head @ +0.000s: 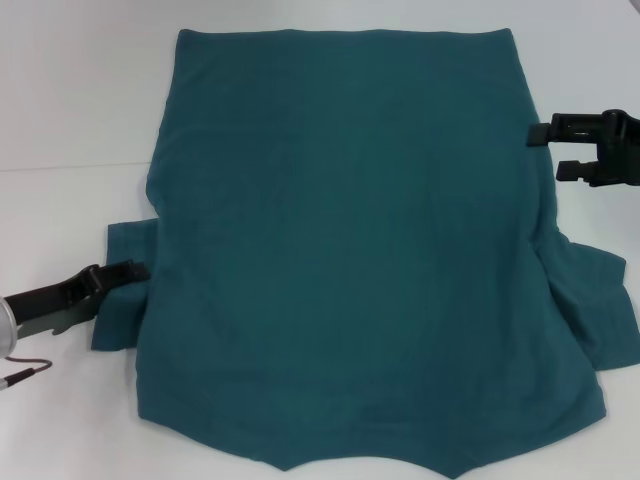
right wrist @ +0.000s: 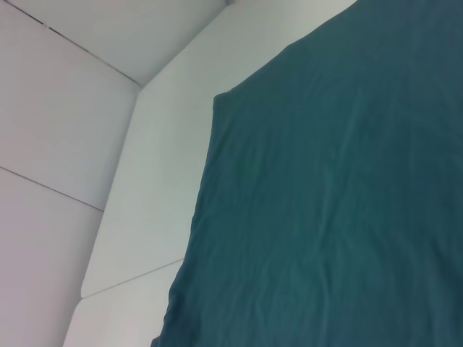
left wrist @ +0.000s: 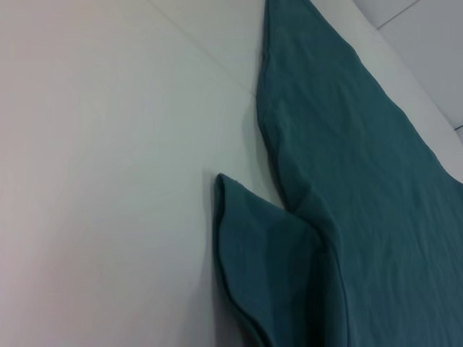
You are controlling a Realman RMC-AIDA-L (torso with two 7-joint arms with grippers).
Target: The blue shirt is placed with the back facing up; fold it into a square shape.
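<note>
The blue shirt (head: 350, 250) lies flat on the white table (head: 70, 120) with its plain side up, hem at the far end and collar notch at the near edge. Both short sleeves stick out sideways. My left gripper (head: 125, 277) rests low at the left sleeve (head: 125, 300), its tip near where the sleeve meets the shirt body. The left wrist view shows that sleeve (left wrist: 268, 275) lying on the table, with no fingers in sight. My right gripper (head: 555, 152) hovers open at the shirt's right edge, past the right sleeve (head: 600, 300). The right wrist view shows the shirt's (right wrist: 333, 202) far corner.
A thin cable (head: 25, 375) trails from the left arm at the table's near left. White table surface surrounds the shirt on the left and far sides, with a panel seam (head: 70, 167) running across the left.
</note>
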